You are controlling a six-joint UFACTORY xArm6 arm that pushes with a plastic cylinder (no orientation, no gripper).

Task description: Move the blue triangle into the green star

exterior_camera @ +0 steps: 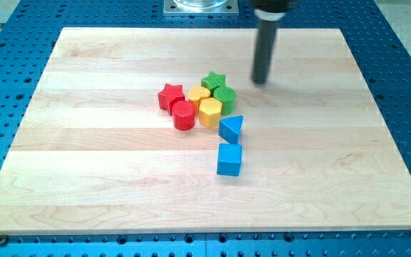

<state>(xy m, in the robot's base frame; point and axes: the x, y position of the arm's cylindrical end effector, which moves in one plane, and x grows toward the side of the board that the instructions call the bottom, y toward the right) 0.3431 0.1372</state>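
Observation:
The blue triangle [231, 128] lies near the board's middle, just right of and below the cluster of blocks. The green star [213, 80] is at the cluster's top, above and slightly left of the triangle, with the green cylinder [225, 96] between them. My tip [260, 81] is at the end of the dark rod, to the right of the green star and above and right of the blue triangle, apart from all blocks.
The cluster also holds a red star [170, 96], a red cylinder [184, 115], a yellow block [199, 94] and a yellow hexagon [210, 111]. A blue cube [229, 159] lies below the triangle. The wooden board [84, 178] rests on a blue perforated table.

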